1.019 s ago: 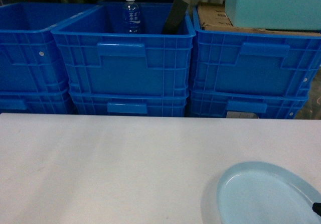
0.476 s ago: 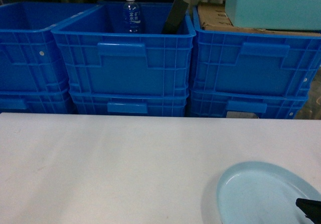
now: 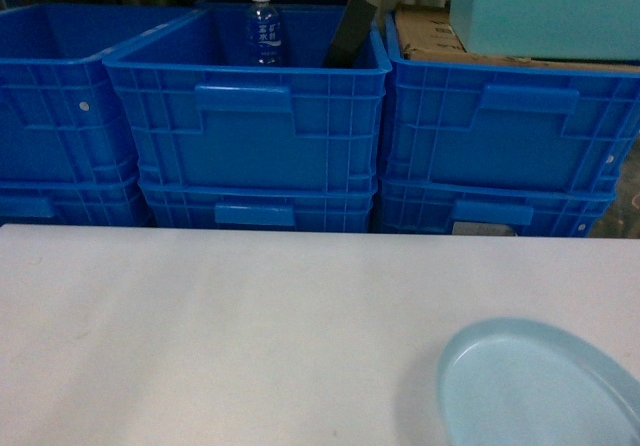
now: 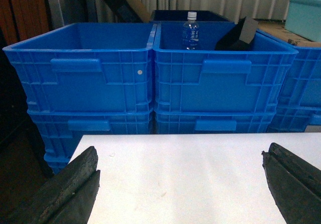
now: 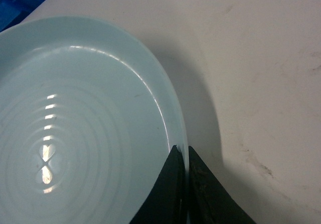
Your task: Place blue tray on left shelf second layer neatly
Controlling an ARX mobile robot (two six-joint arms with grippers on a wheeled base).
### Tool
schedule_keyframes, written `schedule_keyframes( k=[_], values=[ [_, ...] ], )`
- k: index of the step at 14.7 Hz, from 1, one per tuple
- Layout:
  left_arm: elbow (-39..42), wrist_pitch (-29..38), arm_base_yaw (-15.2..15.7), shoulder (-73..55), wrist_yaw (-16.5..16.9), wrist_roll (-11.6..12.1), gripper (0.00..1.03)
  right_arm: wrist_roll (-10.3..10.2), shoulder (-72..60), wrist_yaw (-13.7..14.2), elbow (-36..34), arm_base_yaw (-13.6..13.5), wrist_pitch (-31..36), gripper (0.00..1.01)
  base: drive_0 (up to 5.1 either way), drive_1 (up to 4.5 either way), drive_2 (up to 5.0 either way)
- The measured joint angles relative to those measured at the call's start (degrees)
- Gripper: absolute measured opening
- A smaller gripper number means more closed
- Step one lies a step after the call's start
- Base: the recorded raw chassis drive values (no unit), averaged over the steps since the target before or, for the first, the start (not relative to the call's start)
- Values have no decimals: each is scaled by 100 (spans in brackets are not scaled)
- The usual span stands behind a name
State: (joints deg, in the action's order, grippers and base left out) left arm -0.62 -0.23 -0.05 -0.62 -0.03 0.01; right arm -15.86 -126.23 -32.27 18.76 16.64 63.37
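Observation:
The blue tray, a pale glossy round dish, sits at the near right corner of the white table. In the right wrist view my right gripper is shut on the rim of the blue tray, one finger inside the rim and one outside. This gripper does not show in the head view. My left gripper hangs open over the bare table near its left edge, with nothing between its fingers. The left shelf is out of view.
Stacked royal-blue crates stand in a row right behind the table's far edge. The middle one holds a water bottle and a black item. A pale teal box rests on cardboard on the right crate.
The dark gripper tip seen at the lower right edge of the head view is gone from it. The tray has shifted slightly to the right.

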Motion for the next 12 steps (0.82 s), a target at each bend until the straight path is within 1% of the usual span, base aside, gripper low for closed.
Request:
schedule_keyframes(
  k=[1,3,4,5,6,8,9,10,11,12],
  values=[
    [0,0,0,0,0,-2,98,131,20,-46,-2,90,-46,1,0,0,0],
    [0,0,0,0,0,0,98,157,393,-85,-15,197,-494,2,0,0,0],
    [0,0,0,0,0,-2,98,208,802,81,-35,216,-879,2,0,0,0],
    [0,0,0,0,0,-2,98,391,1403,282,-52,212,-1217,2,0,0,0],
    [0,2,0,0,0,-2,98,566,2275,306,0,212,-1547,2,0,0,0],
    [0,0,0,0,0,-2,98,1209,4186,697,302,179,-2302,2,0,0,0],
    [0,-2,0,0,0,-2,98,1478,5283,890,275,168,-2750,2,0,0,0],
    [0,0,0,0,0,-2,98,1633,6207,1091,90,74,-3154,2,0,0,0],
    [0,0,0,0,2,0,98,1773,7145,1318,-245,-125,-3626,2,0,0,0],
    [0,0,0,0,2,-2,98,1902,8043,1508,-632,-396,-4131,2,0,0,0]
  ],
)
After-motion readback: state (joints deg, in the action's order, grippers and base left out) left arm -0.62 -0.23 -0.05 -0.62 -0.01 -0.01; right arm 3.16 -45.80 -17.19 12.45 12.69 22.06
